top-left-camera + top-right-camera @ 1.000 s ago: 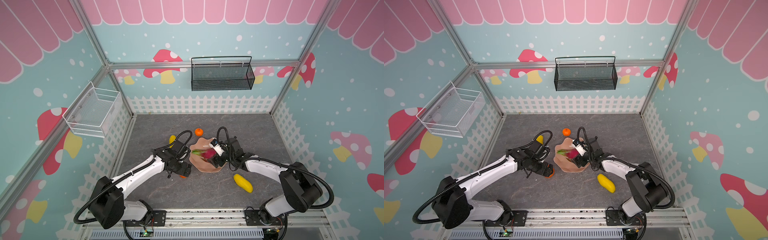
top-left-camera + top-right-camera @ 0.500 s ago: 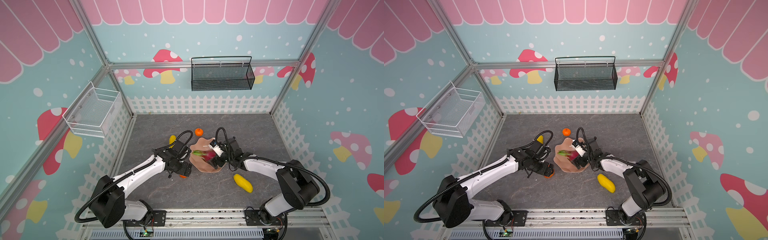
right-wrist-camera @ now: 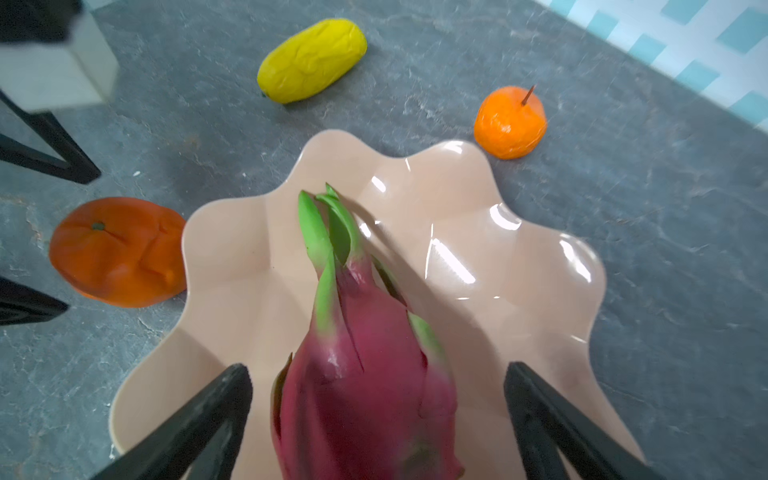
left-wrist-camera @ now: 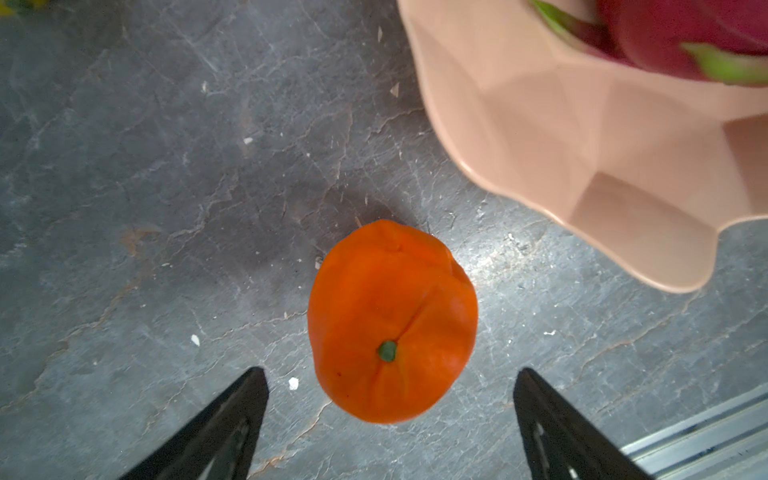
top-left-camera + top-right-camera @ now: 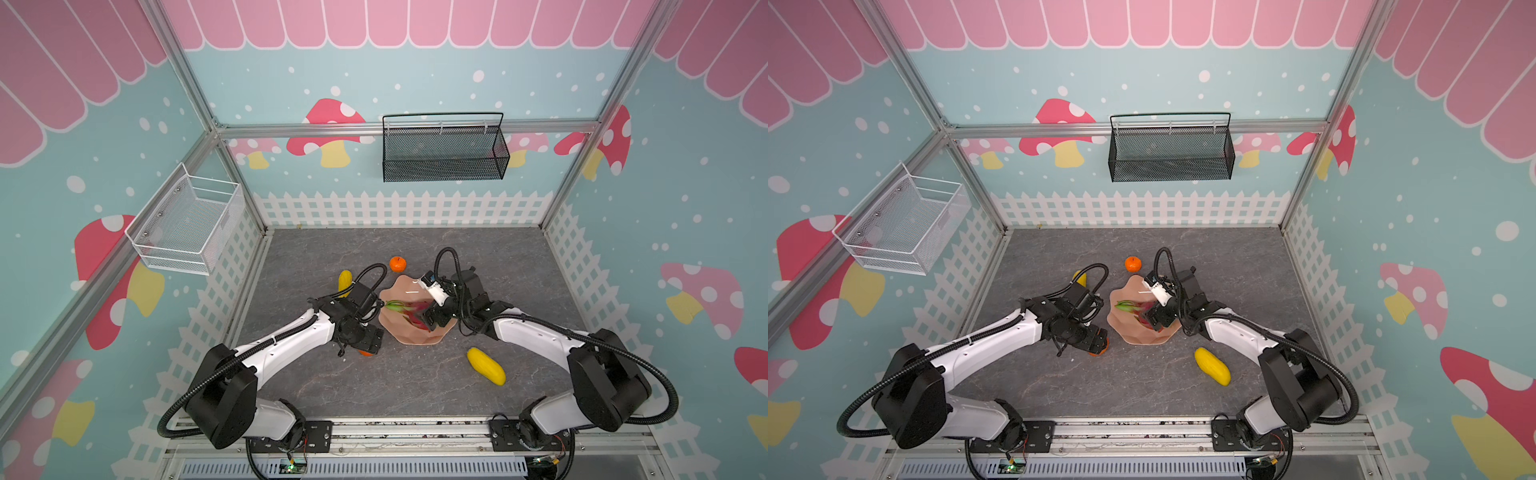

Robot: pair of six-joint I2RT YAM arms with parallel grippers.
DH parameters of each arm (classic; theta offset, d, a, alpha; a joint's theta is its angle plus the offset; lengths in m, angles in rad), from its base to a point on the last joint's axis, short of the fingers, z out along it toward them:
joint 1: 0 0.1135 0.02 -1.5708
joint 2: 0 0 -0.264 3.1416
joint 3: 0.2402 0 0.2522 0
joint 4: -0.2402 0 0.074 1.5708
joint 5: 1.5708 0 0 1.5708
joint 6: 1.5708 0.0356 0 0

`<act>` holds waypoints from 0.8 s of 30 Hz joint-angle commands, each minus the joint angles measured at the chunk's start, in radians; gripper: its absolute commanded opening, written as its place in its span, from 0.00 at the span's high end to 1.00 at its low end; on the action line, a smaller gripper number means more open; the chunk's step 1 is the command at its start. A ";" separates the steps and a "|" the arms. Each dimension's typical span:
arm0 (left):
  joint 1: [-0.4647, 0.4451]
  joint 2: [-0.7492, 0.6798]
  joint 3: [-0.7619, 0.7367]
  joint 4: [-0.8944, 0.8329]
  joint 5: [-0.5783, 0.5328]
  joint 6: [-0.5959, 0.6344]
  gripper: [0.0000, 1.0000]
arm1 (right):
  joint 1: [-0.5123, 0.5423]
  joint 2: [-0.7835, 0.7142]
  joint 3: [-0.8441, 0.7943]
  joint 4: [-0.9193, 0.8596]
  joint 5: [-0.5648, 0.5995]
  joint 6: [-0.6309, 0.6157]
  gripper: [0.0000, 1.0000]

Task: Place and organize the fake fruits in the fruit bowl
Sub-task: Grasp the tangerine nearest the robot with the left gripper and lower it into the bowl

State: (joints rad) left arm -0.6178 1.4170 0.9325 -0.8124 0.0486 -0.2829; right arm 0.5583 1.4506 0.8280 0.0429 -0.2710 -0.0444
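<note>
Right claw (image 3: pixel 376 372) has just spread open, leaving the magenta green-tipped plastic dragon fruit (image 3: pixel 365 415) lying in the glossy peach-pink scalloped bowl (image 3: pixel 498 257) — one of five fruits placed. Left claw (image 4: pixel 388 374), released, straddles one round orange tangerine (image 4: pixel 390 320) at the bowl's 8 o'clock. The second tangerine (image 5: pixel 397 264) at 12 and both ridged yellow oblong fruits (image 5: pixel 345 280) (image 5: pixel 485 365), at 10 and 4, wait on the grey desk (image 5: pixel 374 395).

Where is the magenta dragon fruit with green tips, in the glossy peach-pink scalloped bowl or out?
In. The dragon fruit lies on the bowl floor, inside its rim; the right gripper stands open around it, not touching.
</note>
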 commanded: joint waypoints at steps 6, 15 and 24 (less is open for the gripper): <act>-0.008 0.065 -0.019 0.079 -0.064 -0.035 0.17 | 0.010 -0.167 -0.027 -0.054 -0.179 0.033 0.02; -0.011 0.087 -0.015 0.094 -0.048 -0.040 0.50 | 0.098 -0.252 -0.122 -0.133 -0.386 0.043 0.02; -0.010 -0.005 0.109 -0.026 -0.121 -0.021 0.54 | 0.110 -0.404 -0.191 -0.086 -0.071 0.116 0.02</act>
State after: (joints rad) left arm -0.6235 1.4723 0.9619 -0.7929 -0.0231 -0.3096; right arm 0.6693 1.0882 0.6479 -0.0620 -0.4843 0.0357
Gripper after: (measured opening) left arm 0.506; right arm 0.980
